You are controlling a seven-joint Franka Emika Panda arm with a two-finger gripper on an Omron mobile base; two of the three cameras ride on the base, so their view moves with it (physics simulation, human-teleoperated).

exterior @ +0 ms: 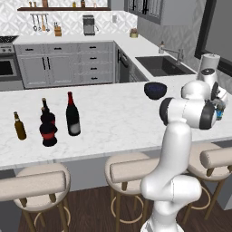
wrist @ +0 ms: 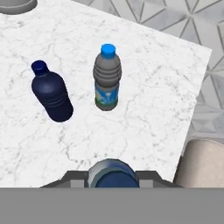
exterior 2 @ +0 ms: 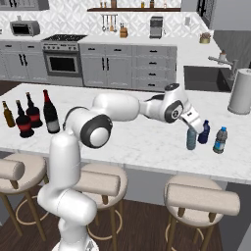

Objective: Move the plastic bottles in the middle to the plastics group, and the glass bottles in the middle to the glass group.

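Presently noted: gripper (exterior 2: 192, 128) extended over the right end of the marble counter (exterior 2: 142, 137), fingers closed around the top of a small translucent light-blue bottle (exterior 2: 191, 138), which stands upright on the counter surface. In the hand view, the round cap of that same bottle (wrist: 112, 173) seen from above, seated between the fingertips. Just beside it, on the far side, a small opaque dark-blue bottle (exterior 2: 204, 132); a little further right, a clear bluish bottle with teal label (exterior 2: 220, 140); both upright, apart from each other, and near the counter's right edge. Same pair confirmed in the hand view: dark-blue bottle (wrist: 51, 94) and labelled bottle with blue cap (wrist: 106, 81). At the opposite, left end of the counter, four glass bottles standing upright in a loose cluster: small amber bottle (exterior: 19, 126) furthest left, two squat round-bellied dark bottles with red bands, one nearer (exterior: 48, 131) and one behind it (exterior: 46, 114), and a tall dark wine bottle with red top (exterior: 72, 116) on the cluster's right. Whether the two squat bottles touch cannot be told. Dark bowl (exterior: 155, 90) on the counter near the sink (exterior: 161, 65). Paper towel roll (exterior 2: 240, 91) at the right. Upholstered stools (exterior 2: 202, 200) ranged along the near side.
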